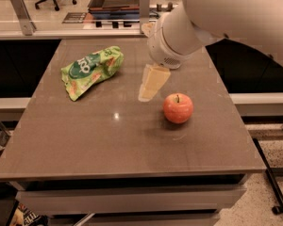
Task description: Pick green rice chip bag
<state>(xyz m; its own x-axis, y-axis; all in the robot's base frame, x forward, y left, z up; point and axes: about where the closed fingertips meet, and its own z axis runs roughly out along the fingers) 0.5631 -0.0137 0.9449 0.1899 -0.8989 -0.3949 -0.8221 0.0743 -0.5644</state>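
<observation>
Trouble looms if the claw (pixel 147 94), opened wide, hovering over the table (pixel 108 145) with the bag (pixel 90 68) at its ten o'clock, shoves the foil aside.

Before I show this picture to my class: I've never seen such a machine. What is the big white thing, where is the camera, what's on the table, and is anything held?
The big white shape at the top right is a robot arm. The cream wedge at its end is the claw, the part that grasps. Each picture looks down on a brown table from its front edge; where the camera is mounted is not known. On the table lie a crumpled green rice chip bag, left in the picture, and a red apple, further right. The claw hangs between them, touching neither, and nothing shows in it.
</observation>
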